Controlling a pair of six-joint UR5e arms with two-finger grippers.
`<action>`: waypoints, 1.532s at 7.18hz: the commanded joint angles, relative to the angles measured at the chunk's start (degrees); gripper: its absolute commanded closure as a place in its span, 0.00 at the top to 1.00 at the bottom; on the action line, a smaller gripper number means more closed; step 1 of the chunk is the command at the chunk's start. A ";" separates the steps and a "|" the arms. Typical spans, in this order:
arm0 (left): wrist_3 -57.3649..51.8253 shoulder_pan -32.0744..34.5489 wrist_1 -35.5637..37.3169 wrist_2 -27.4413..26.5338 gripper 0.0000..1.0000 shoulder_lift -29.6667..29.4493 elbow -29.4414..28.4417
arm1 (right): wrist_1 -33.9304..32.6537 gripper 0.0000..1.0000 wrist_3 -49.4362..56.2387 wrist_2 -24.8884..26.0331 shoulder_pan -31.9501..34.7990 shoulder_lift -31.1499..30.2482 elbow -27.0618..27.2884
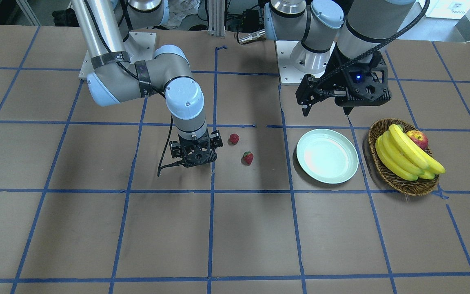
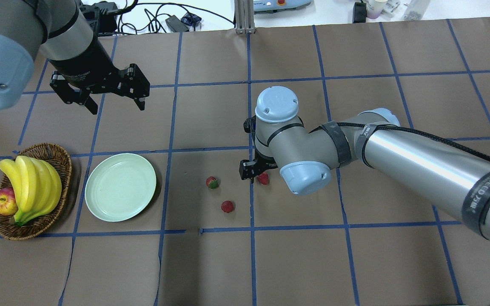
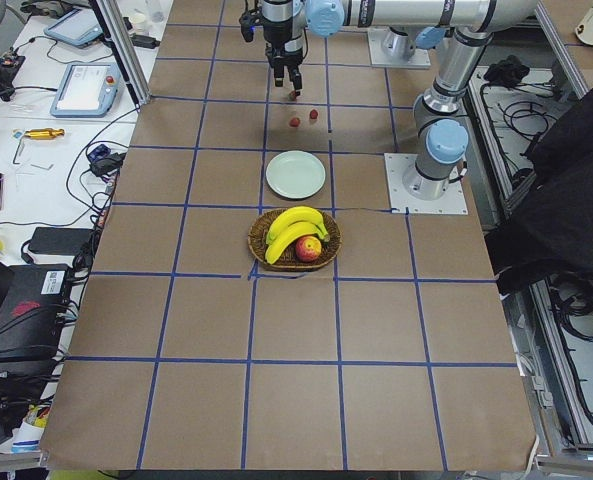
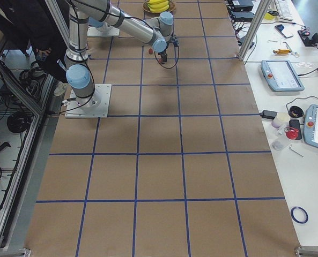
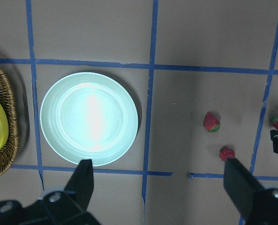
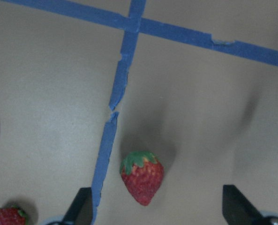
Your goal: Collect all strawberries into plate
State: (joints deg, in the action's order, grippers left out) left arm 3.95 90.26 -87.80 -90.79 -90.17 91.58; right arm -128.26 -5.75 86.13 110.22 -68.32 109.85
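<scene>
Nearest strawberry (image 2: pixel 227 206): loose on the table on the robot's side of the group, between 3 and 4 o'clock from the plate in the overhead view. It is untouched, likely left for a later trip.
Basket (image 2: pixel 51 149): just beside the plate at its 9 o'clock. It holds bananas (image 2: pixel 32 182) and an apple (image 2: pixel 4 202), none of them part of the job.
Plate (image 2: pixel 121 187): bare, with no berry in it yet. It sits between the basket and the berries, so each carry looks short.
Middle strawberry (image 2: pixel 212 182): on the table at the plate's 3 o'clock, near the other two.
Third strawberry (image 6: pixel 141 176): on the table beside a blue tape line (image 6: pixel 122 70). In the right wrist view its cap is at 12 o'clock and its tip at 6.
Right gripper (image 6: pixel 157 212): low over that berry, fingers spread wide at its 3 and 9 o'clock, holding nothing. It seems lined up for a pinch, jaws not yet closed.
Left gripper (image 2: pixel 115 105): raised, at the plate's 12 o'clock in the overhead view, fingers wide apart and empty. It is probably parked clear of the working arm.
Hidden: the front-facing view loses the third strawberry under the right gripper, and the overhead view shows only part of it beside the wrist. Only the very ends of the fingers enter the right wrist frame, so whether they touch the table cannot be told. A berry at that frame's 8 o'clock corner is cut off, and which one it is stays unclear. The side views are too small to add anything.
</scene>
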 commanded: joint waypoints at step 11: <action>0.00 0.00 0.00 0.09 1.00 0.00 0.00 | -1.82 0.00 -5.41 -2.02 -0.01 2.32 -0.60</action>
State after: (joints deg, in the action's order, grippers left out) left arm 3.95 90.26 -87.80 -90.73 -90.18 91.58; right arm -130.09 -10.77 84.14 110.21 -66.01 109.23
